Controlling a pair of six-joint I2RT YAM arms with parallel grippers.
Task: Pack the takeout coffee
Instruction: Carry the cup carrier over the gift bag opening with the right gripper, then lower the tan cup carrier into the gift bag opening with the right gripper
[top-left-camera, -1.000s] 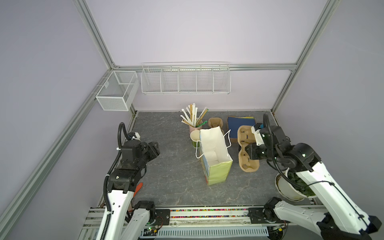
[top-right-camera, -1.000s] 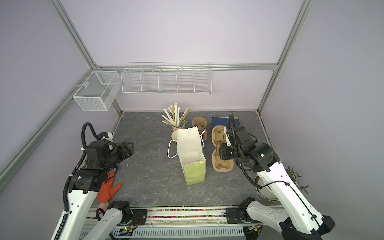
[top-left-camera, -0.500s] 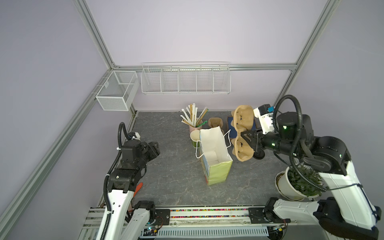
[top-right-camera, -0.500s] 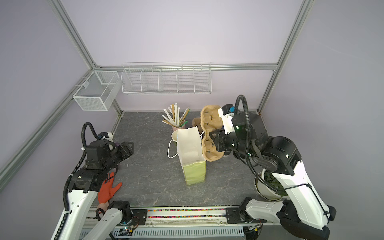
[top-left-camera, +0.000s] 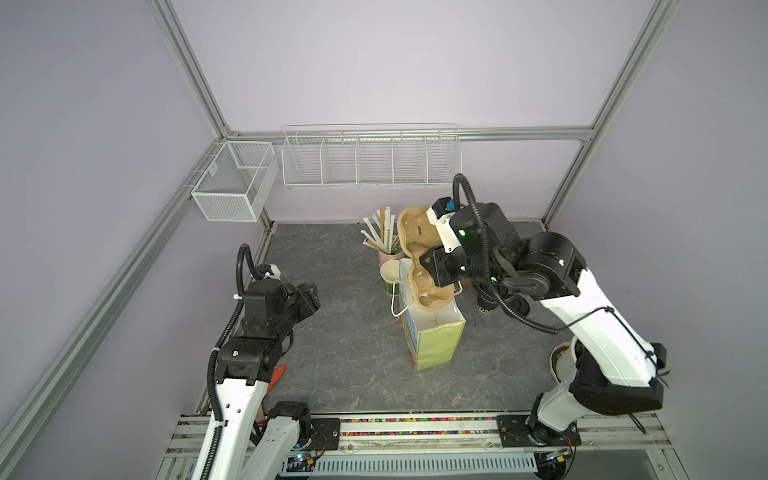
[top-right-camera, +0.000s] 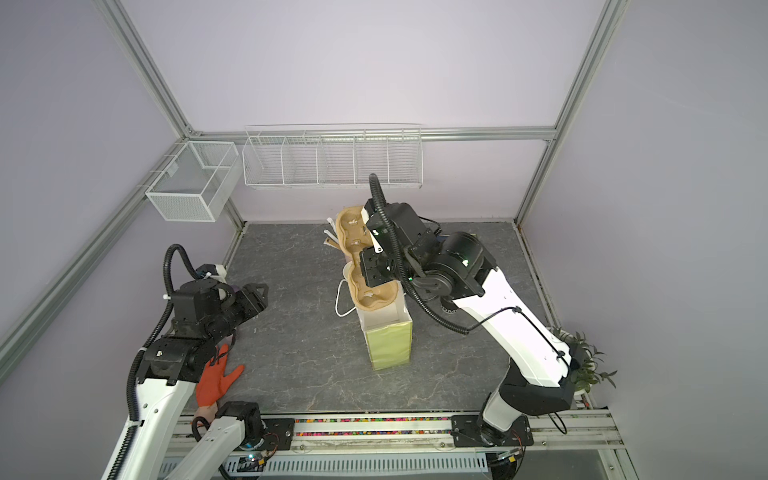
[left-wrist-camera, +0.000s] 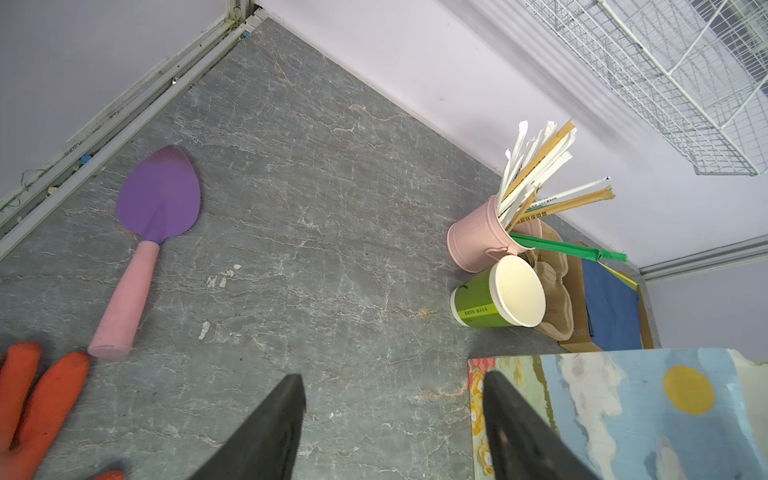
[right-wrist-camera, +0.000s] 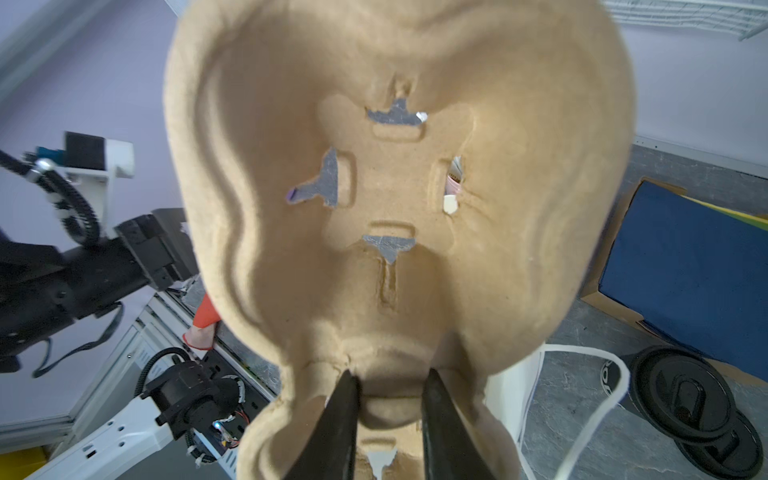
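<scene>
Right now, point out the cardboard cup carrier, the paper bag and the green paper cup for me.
cardboard cup carrier (top-left-camera: 417, 235), in a top view, on its upper cup well.
paper bag (top-left-camera: 439, 345), in a top view, on its yellow-green end face.
green paper cup (left-wrist-camera: 476, 301), left wrist view, on its green side wall.

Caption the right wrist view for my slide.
Right gripper clamps the pulp cup carrier at its narrow middle, filling the frame.

This was a robot lab's test cell. Plain lilac walls (top-left-camera: 395, 62) in an aluminium frame (top-left-camera: 196, 79) boxed in a grey tabletop (top-left-camera: 340, 357). A left arm (top-left-camera: 237, 399) and right arm (top-left-camera: 602, 328) stood on a front rail (top-left-camera: 415, 432), wire baskets (top-left-camera: 370, 166) hanging behind.
</scene>
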